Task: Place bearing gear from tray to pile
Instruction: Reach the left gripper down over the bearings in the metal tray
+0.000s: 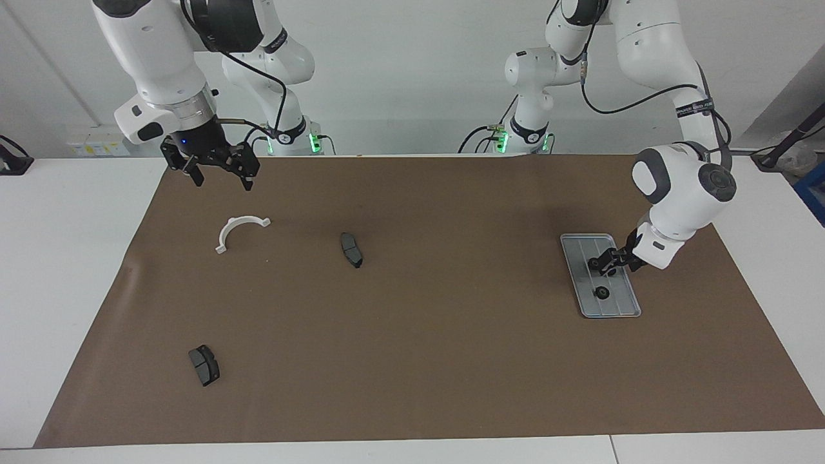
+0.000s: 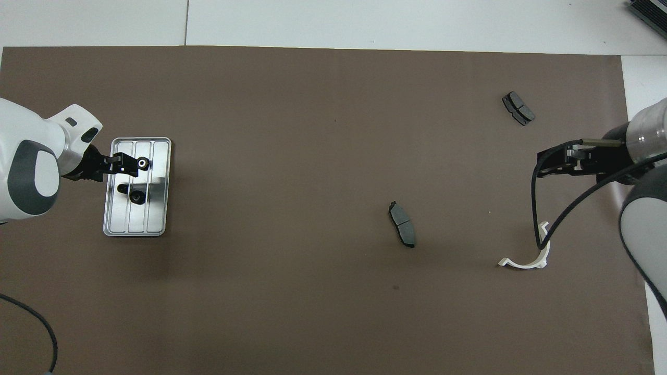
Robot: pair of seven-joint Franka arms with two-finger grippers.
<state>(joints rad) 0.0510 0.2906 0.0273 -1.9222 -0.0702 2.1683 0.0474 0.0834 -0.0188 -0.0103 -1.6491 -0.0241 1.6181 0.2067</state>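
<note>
Judging from the facing view: risk of a small black toothed bearing gear (image 1: pixel 593 263) slipping off sideways across the flat, ridged silver-grey metal tray (image 1: pixel 583 245) if pinched off-centre, or of the tray being dragged along; left gripper (image 1: pixel 604 263) just above that tray, fingers apart but not yet around the gear, grip not yet certain. Seen from overhead: same gear (image 2: pixel 142 163) not yet between the left gripper's fingertips (image 2: pixel 128 158), two more black gears (image 2: pixel 136 196) lying on the tray nearer the robots, white half-ring bracket (image 2: pixel 526 258) and dark grey curved pads (image 2: pixel 402 224) well apart from the tray, right gripper (image 2: pixel 543 170) waiting wide open and empty over the mat above the bracket.
</note>
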